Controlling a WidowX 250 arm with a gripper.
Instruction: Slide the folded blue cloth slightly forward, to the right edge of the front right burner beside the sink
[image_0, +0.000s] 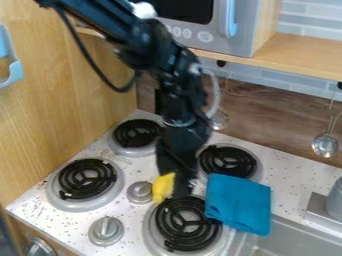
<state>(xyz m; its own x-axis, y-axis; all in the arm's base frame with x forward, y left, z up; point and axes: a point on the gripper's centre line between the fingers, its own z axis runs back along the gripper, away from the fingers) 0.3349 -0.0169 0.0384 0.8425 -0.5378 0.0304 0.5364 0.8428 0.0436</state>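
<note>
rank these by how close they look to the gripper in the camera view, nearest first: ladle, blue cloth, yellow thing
1. yellow thing: right at the gripper, on its left in the view
2. blue cloth: a little to the right, by the sink
3. ladle: far right, hanging at the wall

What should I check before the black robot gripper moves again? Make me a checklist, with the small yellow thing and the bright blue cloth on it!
1. Yellow thing right beside the gripper: ok.
2. Yellow thing held firmly: cannot tell.
3. Blue cloth off the round black coil burner under the gripper: not ok, it overlaps that burner's edge.
4. Cloth kept out of the grey metal sink: not ok, its lower end reaches over the edge.
5. Burner cool: cannot tell, black coils don't prove it.
</note>
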